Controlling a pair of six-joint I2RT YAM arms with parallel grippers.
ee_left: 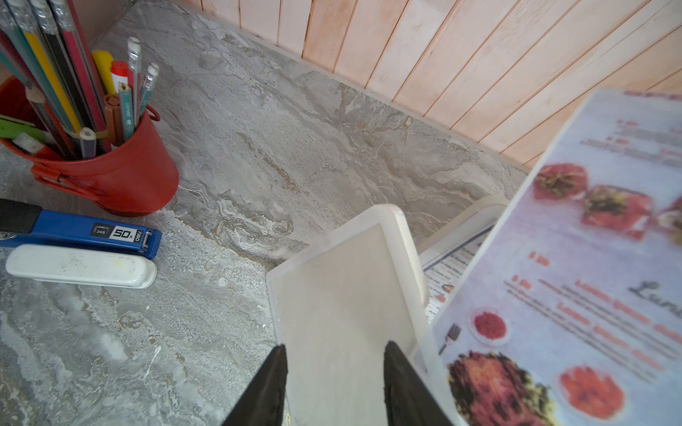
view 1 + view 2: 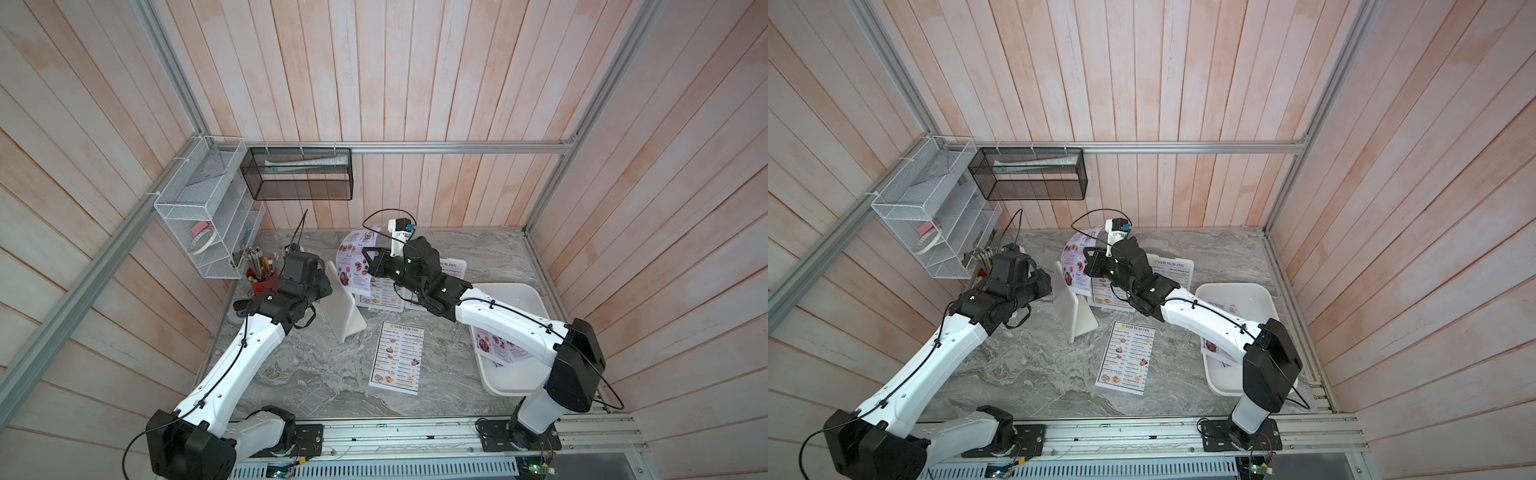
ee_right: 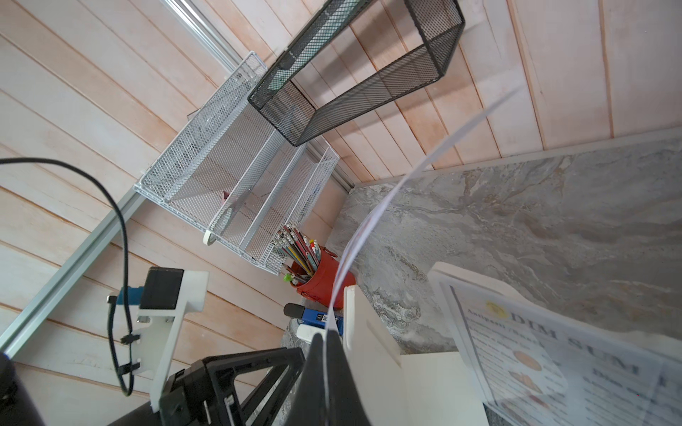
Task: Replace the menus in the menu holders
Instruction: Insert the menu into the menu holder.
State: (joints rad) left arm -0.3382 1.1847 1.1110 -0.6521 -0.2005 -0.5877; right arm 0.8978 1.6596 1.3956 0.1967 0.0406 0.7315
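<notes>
An empty white menu holder (image 2: pixel 338 309) (image 1: pixel 343 295) stands upright in the middle of the table. My left gripper (image 1: pixel 334 345) is open, its fingertips spread over the holder's face. Whether they touch it I cannot tell. My right gripper (image 3: pixel 326 332) (image 2: pixel 370 266) is shut on a lilac menu (image 2: pixel 353 257) (image 1: pixel 590 258), which curves up just behind the holder's top edge. A white "DIM SUM INN" menu (image 2: pixel 397 357) lies loose on the table. Behind my right arm stands another holder (image 2: pixel 455 268) (image 3: pixel 553 350) with a DIM SUM INN menu in it.
A shallow white tray (image 2: pixel 515 293) at the right holds lilac sheets (image 2: pixel 498 347). A red bucket of pencils (image 1: pixel 121 173), a blue stapler (image 1: pixel 85 230) and a white case (image 1: pixel 81 265) sit at the back left. White (image 2: pixel 208 216) and black (image 2: pixel 299 174) wire baskets hang on the walls.
</notes>
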